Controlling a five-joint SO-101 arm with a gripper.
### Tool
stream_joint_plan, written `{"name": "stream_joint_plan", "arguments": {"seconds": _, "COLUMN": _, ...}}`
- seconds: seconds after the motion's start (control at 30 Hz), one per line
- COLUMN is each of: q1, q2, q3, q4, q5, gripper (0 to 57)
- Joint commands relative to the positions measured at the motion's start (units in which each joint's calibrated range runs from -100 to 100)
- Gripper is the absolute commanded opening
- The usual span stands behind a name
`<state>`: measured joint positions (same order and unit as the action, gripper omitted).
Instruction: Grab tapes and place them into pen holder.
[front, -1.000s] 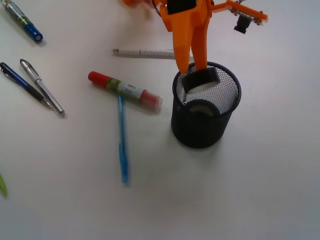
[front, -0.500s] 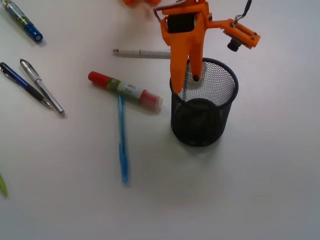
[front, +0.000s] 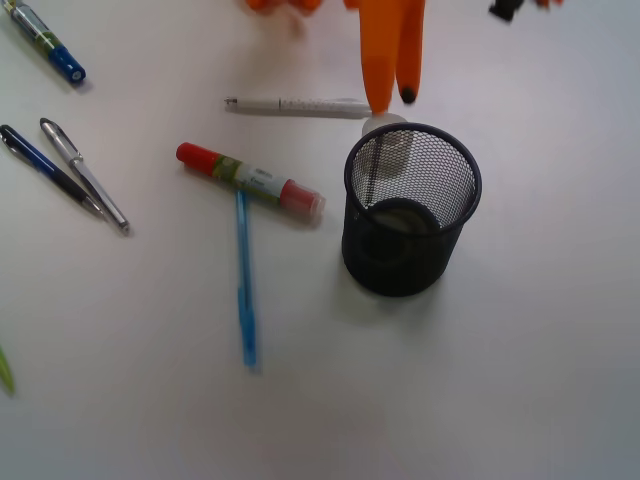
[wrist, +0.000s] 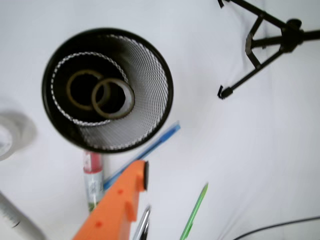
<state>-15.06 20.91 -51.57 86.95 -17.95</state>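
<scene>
This is looking like an office desk that is serving as a small robot test place. A plain white tabletop (front: 520, 380) is carrying stationery: a black mesh pen holder (front: 411, 210), a blue pen (front: 245, 280), a red glue stick (front: 250, 181) and a white marker (front: 295, 104). In the wrist view, a black tripod (wrist: 265, 40) is standing on the same surface.
</scene>
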Motion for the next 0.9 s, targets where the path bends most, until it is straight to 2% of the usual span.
{"name": "stream_joint_plan", "arguments": {"seconds": 0.0, "q1": 2.5, "q2": -0.5, "q3": -10.7, "q4": 12.9, "q5": -3.9, "gripper": 41.2}}
{"name": "stream_joint_plan", "arguments": {"seconds": 0.1, "q1": 1.2, "q2": -0.6, "q3": -5.9, "q4": 12.7, "q5": -8.5, "gripper": 41.1}}
{"name": "stream_joint_plan", "arguments": {"seconds": 0.27, "q1": -4.5, "q2": -2.2, "q3": 12.1, "q4": 12.7, "q5": -24.5, "gripper": 40.9}}
{"name": "stream_joint_plan", "arguments": {"seconds": 0.5, "q1": -10.6, "q2": -16.1, "q3": 44.4, "q4": 12.4, "q5": -41.5, "gripper": 40.9}}
{"name": "stream_joint_plan", "arguments": {"seconds": 0.67, "q1": -14.4, "q2": -25.2, "q3": 61.3, "q4": 0.0, "q5": -44.5, "gripper": 40.9}}
{"name": "stream_joint_plan", "arguments": {"seconds": 0.87, "q1": -18.0, "q2": -26.0, "q3": 72.3, "q4": -18.7, "q5": -44.7, "gripper": 40.9}}
